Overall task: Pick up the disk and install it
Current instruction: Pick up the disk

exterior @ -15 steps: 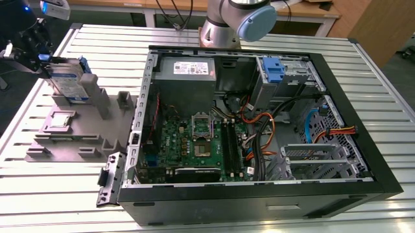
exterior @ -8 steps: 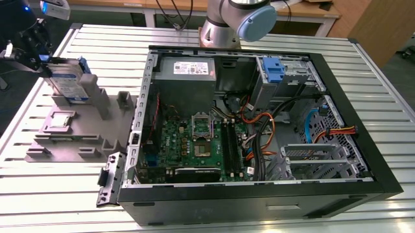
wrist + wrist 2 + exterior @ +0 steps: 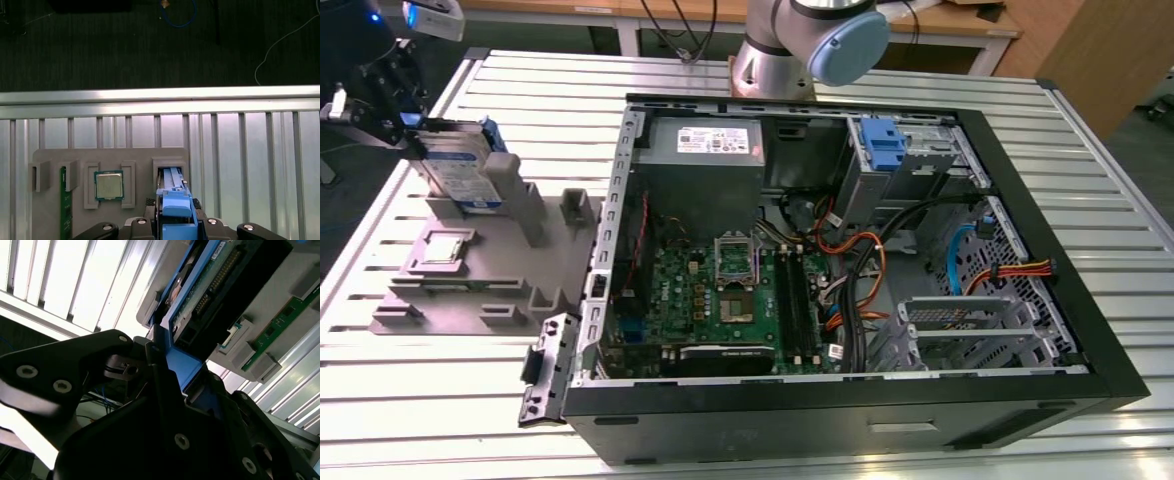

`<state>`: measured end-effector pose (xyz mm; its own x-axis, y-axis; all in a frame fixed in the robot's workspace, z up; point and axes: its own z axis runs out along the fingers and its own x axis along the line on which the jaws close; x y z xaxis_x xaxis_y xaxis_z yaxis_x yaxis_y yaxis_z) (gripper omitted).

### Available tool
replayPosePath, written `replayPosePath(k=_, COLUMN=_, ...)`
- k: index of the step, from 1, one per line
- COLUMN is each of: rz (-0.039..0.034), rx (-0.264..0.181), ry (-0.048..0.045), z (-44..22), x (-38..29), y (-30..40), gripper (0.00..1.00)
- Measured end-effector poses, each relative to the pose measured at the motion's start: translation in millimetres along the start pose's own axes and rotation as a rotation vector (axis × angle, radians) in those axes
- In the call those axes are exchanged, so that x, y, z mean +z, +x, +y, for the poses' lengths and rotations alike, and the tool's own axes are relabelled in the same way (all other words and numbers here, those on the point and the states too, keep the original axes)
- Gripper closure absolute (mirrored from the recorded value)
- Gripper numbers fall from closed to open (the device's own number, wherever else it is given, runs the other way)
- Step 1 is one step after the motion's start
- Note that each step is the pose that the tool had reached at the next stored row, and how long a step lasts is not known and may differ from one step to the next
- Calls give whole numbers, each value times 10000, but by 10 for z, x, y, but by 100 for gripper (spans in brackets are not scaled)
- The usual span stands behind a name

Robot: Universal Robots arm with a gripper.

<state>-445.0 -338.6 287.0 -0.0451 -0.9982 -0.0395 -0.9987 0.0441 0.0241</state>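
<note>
One disk (image 3: pixel 460 165) stands upright on edge in a slot of the grey fixture (image 3: pixel 467 290), at the exterior view's left of the open computer case (image 3: pixel 854 405). It has a white-and-blue label and a blue carrier; I cannot make out the label's print. The power supply (image 3: pixel 715 140) inside the case also has a white label that I cannot read.

In the first wrist view the fixture also holds one processor chip (image 3: pixel 109 185) and one green memory stick (image 3: pixel 62 200). A second blue carrier (image 3: pixel 881 145) sits in the case's drive bay.

The arm's base (image 3: pixel 801 40) stands behind the case. Its wrist is over the fixture, and the gripper (image 3: pixel 176 222) points down onto the disk's top edge. Its black fingers (image 3: pixel 160 390) are clamped on the blue carrier from both sides
</note>
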Motion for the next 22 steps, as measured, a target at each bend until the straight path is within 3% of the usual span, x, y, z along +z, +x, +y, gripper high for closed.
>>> replayPosePath(k=9, rz=1, rx=0, ry=-1, z=-1, x=-7, y=-1, gripper=63)
replayPosePath(k=22, rz=1, rx=0, ry=-1, z=2, x=-132, y=-5, gripper=63)
